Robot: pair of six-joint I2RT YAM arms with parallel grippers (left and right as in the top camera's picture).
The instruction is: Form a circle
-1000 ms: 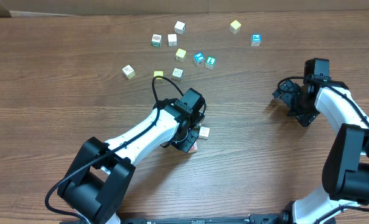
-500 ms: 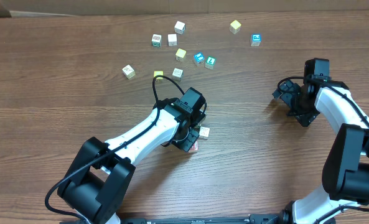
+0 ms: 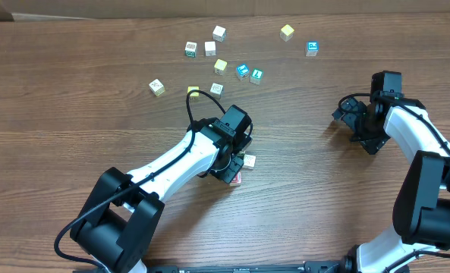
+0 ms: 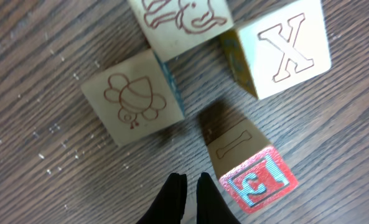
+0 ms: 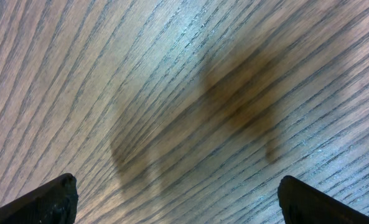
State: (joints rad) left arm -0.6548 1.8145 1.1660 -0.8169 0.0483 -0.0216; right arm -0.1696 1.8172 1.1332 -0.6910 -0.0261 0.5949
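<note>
In the left wrist view, a loose ring of four cream picture cubes lies on the wood: a bug-drawing cube (image 4: 134, 98), an animal-drawing cube (image 4: 181, 22), an X cube (image 4: 284, 46) and a cube with a red printed face (image 4: 256, 183). My left gripper (image 4: 189, 182) is shut with nothing between its tips. It points at the bare wood inside the ring, just left of the red-faced cube. From overhead the left wrist (image 3: 232, 130) covers most of the clump; one cream cube (image 3: 249, 161) and the red-faced cube (image 3: 236, 180) show. My right gripper (image 5: 178, 190) is open over bare wood at the right (image 3: 355, 117).
Loose cubes lie scattered at the back: blue-faced ones (image 3: 242, 70) (image 3: 312, 48), yellow ones (image 3: 286, 32) (image 3: 220, 65), and cream ones (image 3: 157, 86) (image 3: 218, 32). The table's far edge runs along the top.
</note>
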